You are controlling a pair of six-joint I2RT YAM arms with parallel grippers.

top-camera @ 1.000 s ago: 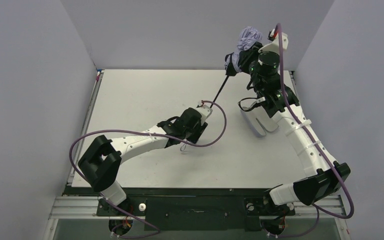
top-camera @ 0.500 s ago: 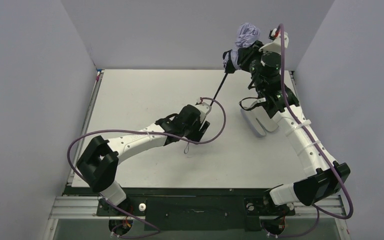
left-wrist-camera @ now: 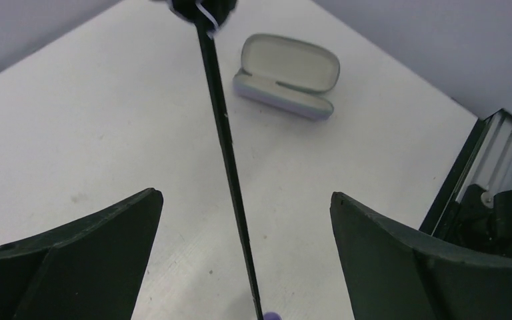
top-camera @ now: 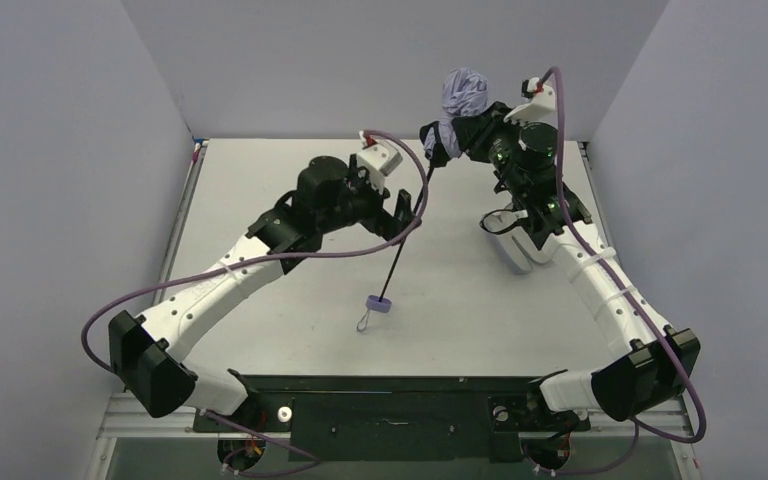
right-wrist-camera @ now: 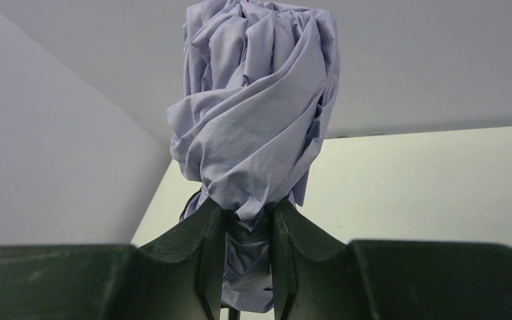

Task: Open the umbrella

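The umbrella is folded, its lavender canopy (top-camera: pixel 465 93) bunched high at the back right. My right gripper (top-camera: pixel 457 130) is shut on the lower part of that canopy (right-wrist-camera: pixel 260 120), fabric pinched between its fingers (right-wrist-camera: pixel 248 227). The thin black shaft (top-camera: pixel 405 235) slants down to the small lavender handle (top-camera: pixel 379 305) with its wrist loop near the table. My left gripper (top-camera: pixel 403 212) stands open, its fingers wide on either side of the shaft (left-wrist-camera: pixel 223 133) without touching it (left-wrist-camera: pixel 247 220).
An open pale glasses case (top-camera: pixel 512 243) lies on the white table (top-camera: pixel 260 180) under the right arm, also seen past the shaft as the glasses case (left-wrist-camera: pixel 287 75). Grey walls close in on three sides. The table's dark front rail (top-camera: pixel 390 385) runs along the near edge.
My left gripper let go of the handle, opened wide and moved up and back along the shaft. The right gripper shifted the canopy slightly left; the handle now hangs free.
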